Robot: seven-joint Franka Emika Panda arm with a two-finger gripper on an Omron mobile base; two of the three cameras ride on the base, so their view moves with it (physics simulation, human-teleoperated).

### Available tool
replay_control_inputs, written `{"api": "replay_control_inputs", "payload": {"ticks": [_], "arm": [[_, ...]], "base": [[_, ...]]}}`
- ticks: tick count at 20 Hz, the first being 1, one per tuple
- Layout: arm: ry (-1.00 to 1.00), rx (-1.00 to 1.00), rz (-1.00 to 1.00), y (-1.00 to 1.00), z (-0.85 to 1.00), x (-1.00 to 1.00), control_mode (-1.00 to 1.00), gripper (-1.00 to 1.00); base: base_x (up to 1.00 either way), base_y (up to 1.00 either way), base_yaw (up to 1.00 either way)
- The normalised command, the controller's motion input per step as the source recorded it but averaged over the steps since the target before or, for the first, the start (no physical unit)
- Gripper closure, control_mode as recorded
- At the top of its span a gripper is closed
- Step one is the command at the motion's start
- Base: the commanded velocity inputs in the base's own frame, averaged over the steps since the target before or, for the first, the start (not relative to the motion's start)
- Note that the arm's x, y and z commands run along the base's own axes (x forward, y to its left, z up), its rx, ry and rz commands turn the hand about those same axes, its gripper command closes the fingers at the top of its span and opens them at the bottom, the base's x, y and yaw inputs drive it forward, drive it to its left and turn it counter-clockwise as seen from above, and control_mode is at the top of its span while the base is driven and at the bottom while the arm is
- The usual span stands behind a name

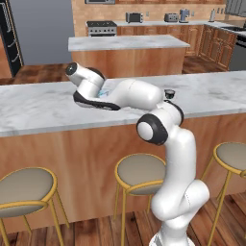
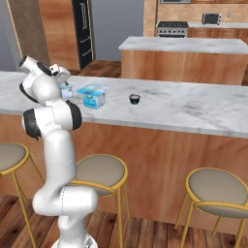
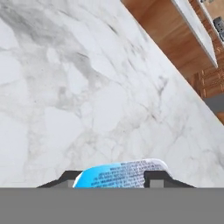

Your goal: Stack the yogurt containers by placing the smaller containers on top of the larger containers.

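The smaller container (image 2: 67,91), a pale blue-and-white yogurt cup, stands on the marble counter (image 2: 184,109) at the left, under my hand. In the hand view this small cup (image 3: 120,173) sits between the two dark fingertips of my gripper (image 3: 114,178). The tips stand close on either side of it, and its rim hides whether they touch. The larger container (image 2: 93,96), a light-blue cup with a green mark on its label, stands upright just right of the small one. In the left base view my own arm covers both cups.
A small dark bowl (image 2: 134,99) sits on the counter right of the larger cup, also seen as a small dark bowl (image 1: 169,92) beside my forearm. Bar stools (image 2: 99,170) line the counter's near side. A second island (image 2: 184,46) stands behind.
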Motion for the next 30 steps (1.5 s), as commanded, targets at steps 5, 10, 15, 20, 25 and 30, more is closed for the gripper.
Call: {"api": "replay_control_inputs", "payload": {"ticks": [5, 10, 15, 20, 25, 30], "arm": [[-0.02, 0.0, 0.0, -0.01, 0.13, 0.0, -1.0, 1.0], [-0.08, 0.0, 0.0, -0.04, 0.28, 0.0, -1.0, 1.0], [-0.09, 0.0, 0.0, -0.12, 0.3, -0.04, -1.0, 1.0], [-0.08, 0.0, 0.0, -0.17, 0.24, -0.18, -1.0, 1.0], [-0.08, 0.0, -0.01, -0.15, 0.28, -0.26, -1.0, 1.0], [-0.1, 0.0, -0.01, -0.17, 0.31, -0.35, -1.0, 1.0]], "base": [[0.0, 0.0, 0.0], [0.0, 0.0, 0.0], [0.0, 0.0, 0.0], [0.0, 0.0, 0.0], [0.0, 0.0, 0.0], [0.0, 0.0, 0.0]]}}
